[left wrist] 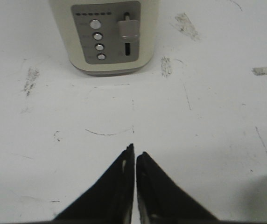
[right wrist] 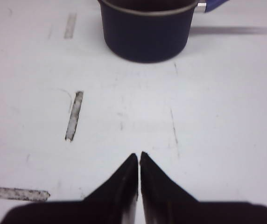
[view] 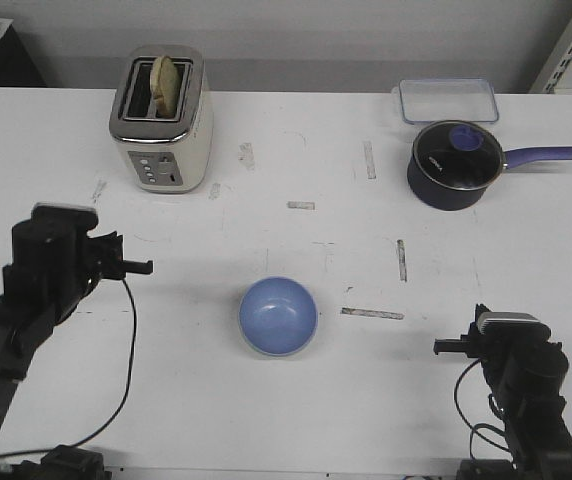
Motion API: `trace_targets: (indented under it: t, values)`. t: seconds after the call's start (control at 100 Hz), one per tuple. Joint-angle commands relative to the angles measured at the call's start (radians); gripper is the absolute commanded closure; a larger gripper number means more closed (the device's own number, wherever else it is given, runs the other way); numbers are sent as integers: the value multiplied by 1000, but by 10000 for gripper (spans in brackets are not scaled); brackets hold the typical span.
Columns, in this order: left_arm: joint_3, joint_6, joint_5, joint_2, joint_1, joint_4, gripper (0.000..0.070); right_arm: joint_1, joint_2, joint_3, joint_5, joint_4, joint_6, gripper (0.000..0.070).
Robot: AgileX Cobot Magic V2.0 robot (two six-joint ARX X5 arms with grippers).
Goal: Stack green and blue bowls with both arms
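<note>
While the left arm is raised over the white table and the right is held lower, closer to the near edge, nothing is gripped by either. Left pincer: fingers pressed together, tips nearly touching, held over bare table. A cream toaster is seen straight ahead of it, well apart, button panel and lever facing the pincer; a slice of bread is seen standing in its slot in the front view.

Blue bowl: found upright on the table between the two pincers, to the right of the left pincer and to the left of the right one, apart from both. A pale greenish rim is seen under its edge; whether the green bowl is nested beneath cannot be told.

Right pincer: fingers likewise together, empty. A dark navy saucepan is seen ahead of it, well apart, with a clear lidded container just beyond.
</note>
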Motion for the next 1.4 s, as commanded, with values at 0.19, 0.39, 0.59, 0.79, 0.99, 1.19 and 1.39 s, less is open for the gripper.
trace_targets:
  t: [0.19, 0.39, 0.59, 0.79, 0.99, 1.19, 1.39]
  values:
    - [-412, 32, -3, -362, 64, 236, 700, 0, -76, 12, -3, 6, 6, 700]
    - [-602, 33, -3, -568, 75, 365, 700, 0, -124, 12, -3, -2, 4, 700]
    - [-650, 33, -3, -635, 75, 386, 700, 0, -132, 12, -1, -5, 3, 700]
    - [-650, 33, -3, -662, 75, 379, 699, 0, -132, 12, 1, -4, -3, 700]
    - [-650, 33, -3, -676, 75, 378, 699, 0, -132, 12, 1, -4, -3, 700]
    - [-650, 33, -3, -678, 75, 377, 699, 0, -132, 12, 1, -4, -3, 700]
    - [-651, 33, -3, -684, 76, 374, 699, 0, -132, 12, 1, -4, -3, 700]
